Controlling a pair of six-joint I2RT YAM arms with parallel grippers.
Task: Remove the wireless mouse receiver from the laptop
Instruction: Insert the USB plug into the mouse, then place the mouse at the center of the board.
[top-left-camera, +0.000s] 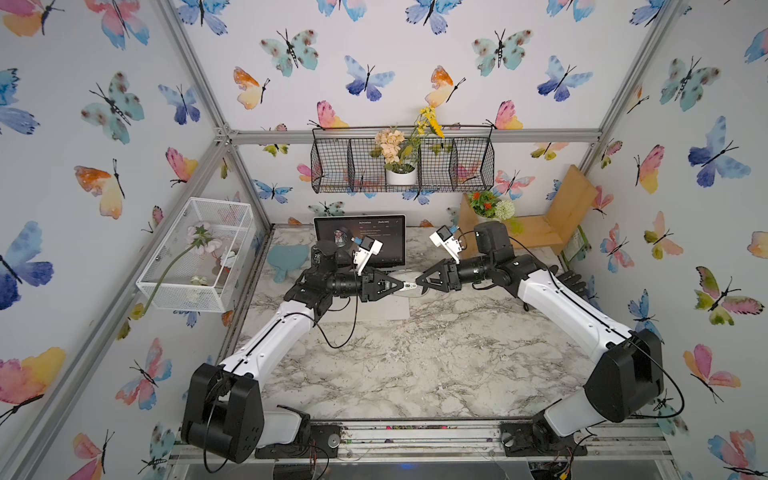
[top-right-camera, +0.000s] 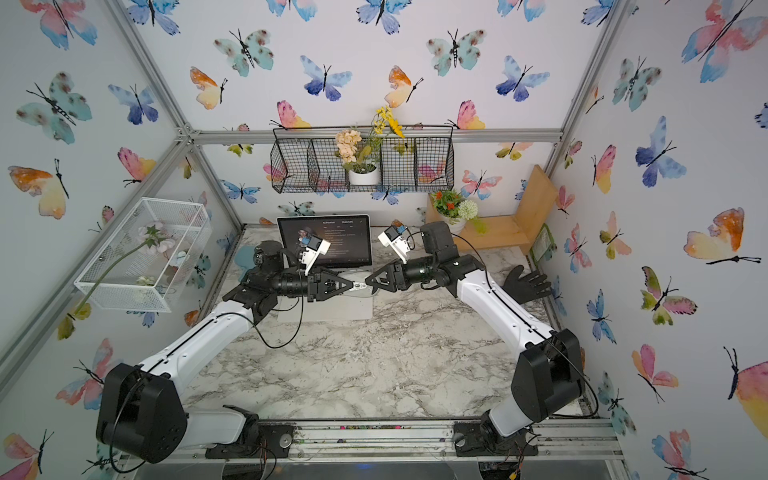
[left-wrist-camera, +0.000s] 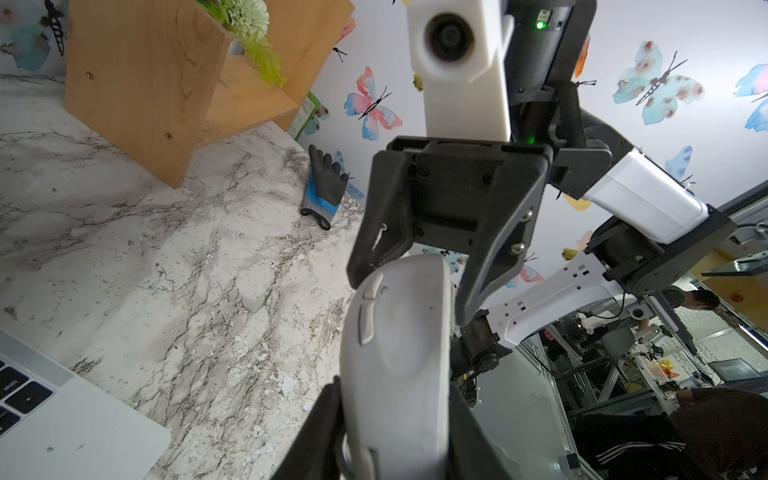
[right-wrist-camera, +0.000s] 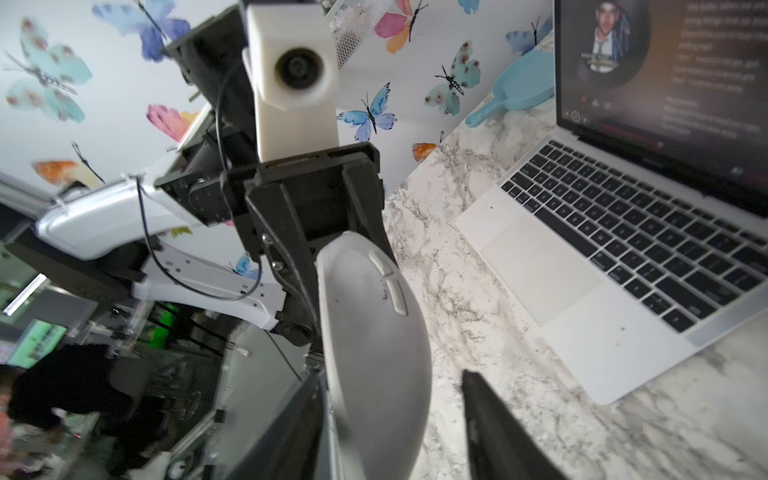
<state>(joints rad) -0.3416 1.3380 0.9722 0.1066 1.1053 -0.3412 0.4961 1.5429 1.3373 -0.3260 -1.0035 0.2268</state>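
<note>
The wireless mouse receiver is nowhere I can pick out. No dark stub shows on the edge of the laptop (right-wrist-camera: 623, 249) that faces the right arm, and none shows in either arm's grip (the laptop's other side, behind the left arm in both top views, is hidden). So I cannot tell where it is.

The laptop stands open at 12 o'clock on the bench (top-left-camera: 415, 365), its screen lit. Just in front of it, toward 6 o'clock, the two arms meet tip to tip over a grey mouse (left-wrist-camera: 395, 353), which looks lifted clear of the bench. The left jaws, reaching in from 9 o'clock, are closed on one end of the mouse and carry it. The right jaws, reaching in from 3 o'clock, stand spread over the other end. In the right wrist view one finger (right-wrist-camera: 299, 419) lies against or just beside the mouse, while the other (right-wrist-camera: 490, 419) leaves a plain gap, so they grip nothing.

As for progress, either the receiver is already out and the arms are busy with the mouse, or it sits on the hidden side and the pull is all ahead. Neither jaws are at the laptop's edge.

Farther out, a glove (left-wrist-camera: 326, 187) lies at 3 o'clock and a wooden shelf (left-wrist-camera: 145, 104) stands at 2 o'clock.
</note>
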